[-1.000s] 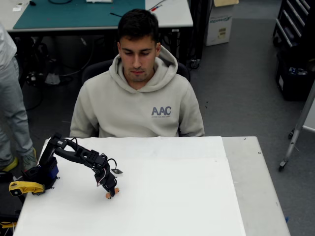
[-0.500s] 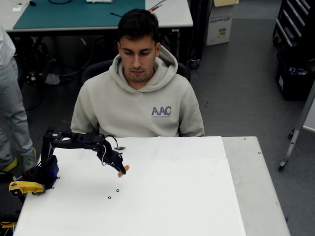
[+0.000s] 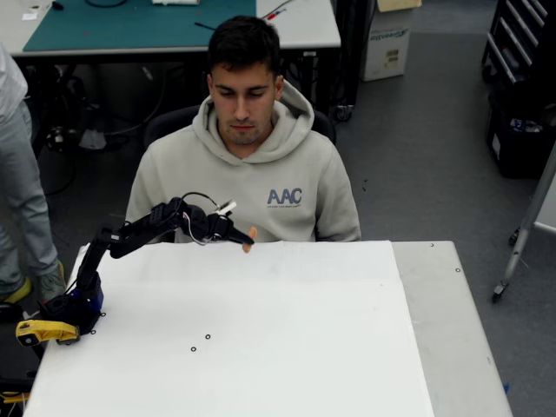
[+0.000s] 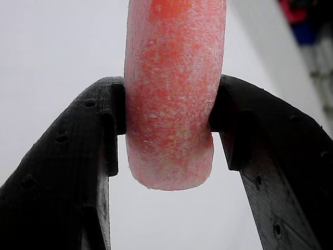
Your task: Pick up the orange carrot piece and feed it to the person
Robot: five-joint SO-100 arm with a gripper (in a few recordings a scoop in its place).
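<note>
A: Pincer (image 4: 169,125) clamped the orange carrot piece (image 3: 248,239) mid-length, lifted off the bench (image 3: 330,347).
B: Held out by the person's (image 3: 246,165) chest; mouth higher, likely mid-delivery.

Pressed between the two fingers of the pincer (image 4: 169,112), the carrot piece (image 4: 174,99) has a grainy, foam-like skin, matt and mottled orange and pink, not glossy. The fingers (image 4: 67,172) look like matt black plastic with fine ridged lines and small round holes. Below the pincer in the overhead view, the desk (image 3: 304,339) has a smooth, matt white top. Just behind the pincer, the person (image 3: 248,156) wears a soft beige cloth hoodie.
</note>
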